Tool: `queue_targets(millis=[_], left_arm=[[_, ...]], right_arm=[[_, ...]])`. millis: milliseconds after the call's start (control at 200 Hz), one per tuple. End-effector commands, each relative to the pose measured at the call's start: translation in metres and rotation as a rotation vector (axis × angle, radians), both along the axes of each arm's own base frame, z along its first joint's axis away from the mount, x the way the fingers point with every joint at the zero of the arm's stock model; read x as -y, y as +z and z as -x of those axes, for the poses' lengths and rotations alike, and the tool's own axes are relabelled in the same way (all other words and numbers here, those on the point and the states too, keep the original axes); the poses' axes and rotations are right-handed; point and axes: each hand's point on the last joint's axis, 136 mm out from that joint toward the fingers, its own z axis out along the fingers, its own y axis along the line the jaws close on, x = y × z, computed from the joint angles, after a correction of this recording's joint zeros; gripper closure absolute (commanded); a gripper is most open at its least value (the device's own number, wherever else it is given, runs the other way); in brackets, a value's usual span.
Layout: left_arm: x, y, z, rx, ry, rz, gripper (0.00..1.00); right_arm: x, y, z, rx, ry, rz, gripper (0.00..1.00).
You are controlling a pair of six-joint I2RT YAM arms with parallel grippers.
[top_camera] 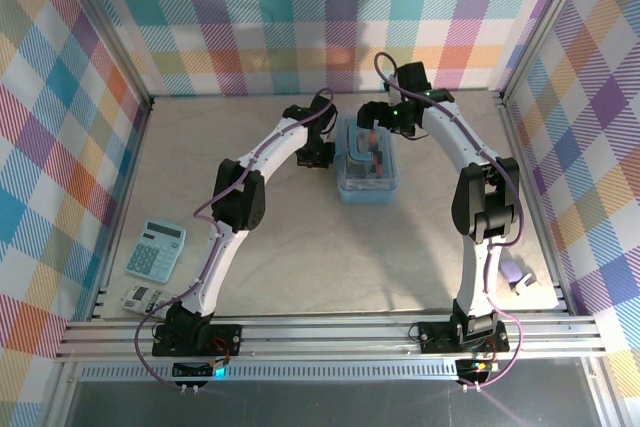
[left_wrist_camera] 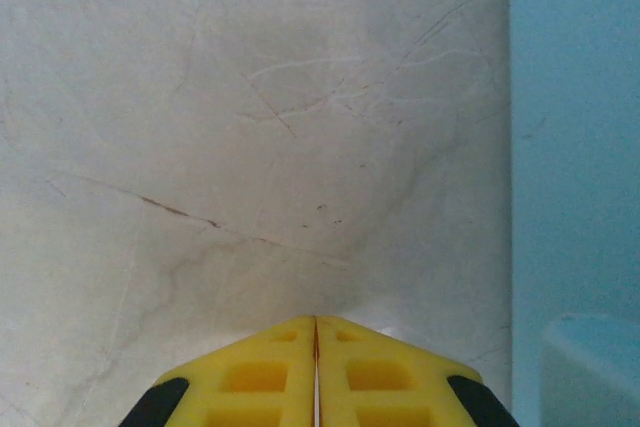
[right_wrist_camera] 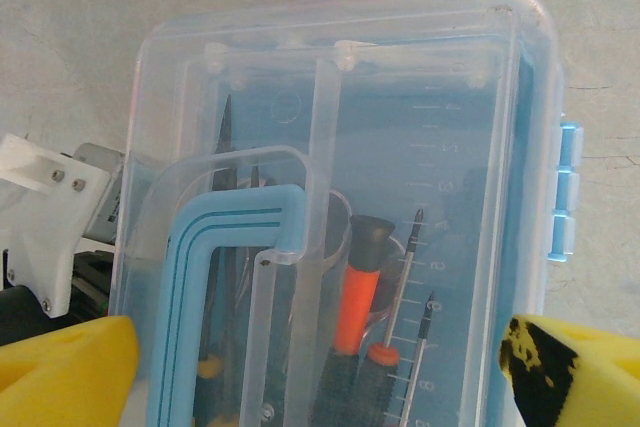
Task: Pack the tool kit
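The tool kit (top_camera: 368,172), a light blue see-through case, stands at the table's middle back with its clear lid on. In the right wrist view the lid (right_wrist_camera: 340,147) carries a blue handle (right_wrist_camera: 215,277). Under the lid lie a red-handled tool (right_wrist_camera: 355,302), thin screwdrivers (right_wrist_camera: 405,292) and a yellow-handled tool (right_wrist_camera: 208,367). My right gripper (right_wrist_camera: 320,387) hangs open over the case's far end, one yellow finger off each long side. My left gripper (left_wrist_camera: 316,322) is shut on nothing, low over the table just left of the case, whose blue wall (left_wrist_camera: 575,147) fills the right edge.
A pale calculator (top_camera: 156,249) and a small white device (top_camera: 143,298) lie at the near left. A purple-and-white object (top_camera: 517,277) sits near the right arm's base. Aluminium frame posts and checked walls ring the marble table (top_camera: 300,247).
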Motion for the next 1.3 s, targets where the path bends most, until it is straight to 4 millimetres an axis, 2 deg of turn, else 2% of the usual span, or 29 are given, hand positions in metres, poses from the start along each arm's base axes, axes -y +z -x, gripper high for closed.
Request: queue_targets(millis=[0,265,485,590,875,990,1170,1295], left_arm=[[0.018,-0.004,0.010,-0.018,-0.056,0.018,0.90],[0.021,-0.008,0.012,-0.031,-0.056,0.030,0.90],[0.037,-0.010,0.014,-0.046,-0.055,0.125,0.91],[0.038,-0.009,0.015,-0.046,-0.049,0.151,0.91],[0.016,0.014,0.008,-0.031,0.004,0.209,0.96],[0.016,0.028,0.007,-0.037,0.003,0.269,0.96],[0.009,0.057,0.005,-0.016,0.031,0.361,0.86],[0.005,0.075,0.001,0.005,0.044,0.415,0.58]], right_arm=[[-0.018,-0.056,0.037,-0.201,0.070,-0.002,0.05],[-0.018,-0.055,0.037,-0.202,0.072,0.000,0.05],[-0.019,-0.055,0.039,-0.205,0.078,-0.008,0.05],[-0.019,-0.056,0.040,-0.208,0.080,-0.011,0.05],[-0.020,-0.057,0.040,-0.209,0.082,-0.011,0.05],[-0.020,-0.055,0.039,-0.207,0.079,-0.016,0.05],[-0.019,-0.053,0.041,-0.205,0.083,-0.009,0.05],[-0.018,-0.052,0.041,-0.202,0.082,-0.008,0.05]])
